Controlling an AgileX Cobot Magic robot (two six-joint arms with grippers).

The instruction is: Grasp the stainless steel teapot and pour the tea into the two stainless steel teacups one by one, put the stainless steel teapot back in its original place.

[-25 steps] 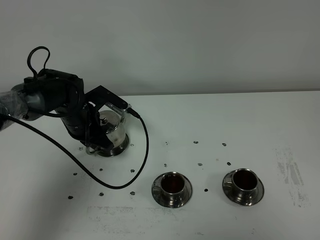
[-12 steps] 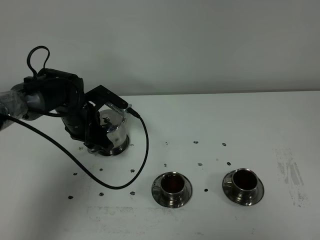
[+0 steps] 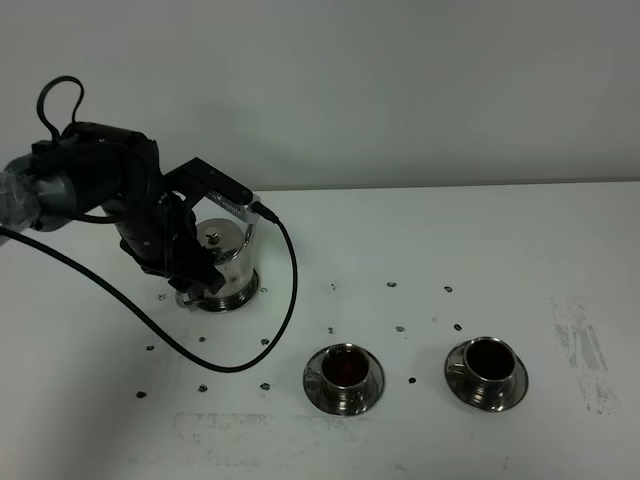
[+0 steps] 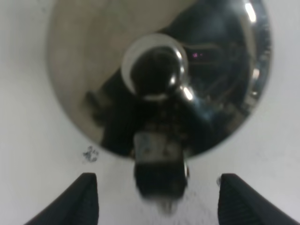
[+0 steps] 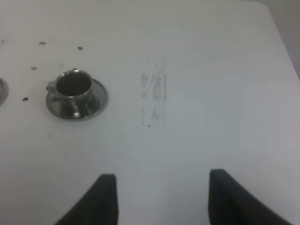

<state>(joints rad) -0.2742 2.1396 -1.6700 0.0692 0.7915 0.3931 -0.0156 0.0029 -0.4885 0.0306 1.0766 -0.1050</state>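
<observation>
Stainless steel teapot (image 3: pixel 224 262) at ten o'clock on table (image 3: pixel 480 260), upright, teacups (image 3: pixel 343 368) filled. Left gripper (image 4: pixel 157 199) spread wide, clear of handle (image 4: pixel 158 171); lift straight up. Right gripper (image 5: pixel 161 199) apart, idle.

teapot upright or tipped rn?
Upright. The teapot sits on its flared base on the table, lid knob pointing straight up.

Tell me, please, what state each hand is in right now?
Left hand: open, fingers either side of the shiny silver metal teapot's handle, not holding it.
Right hand: open, holding nothing.
</observation>
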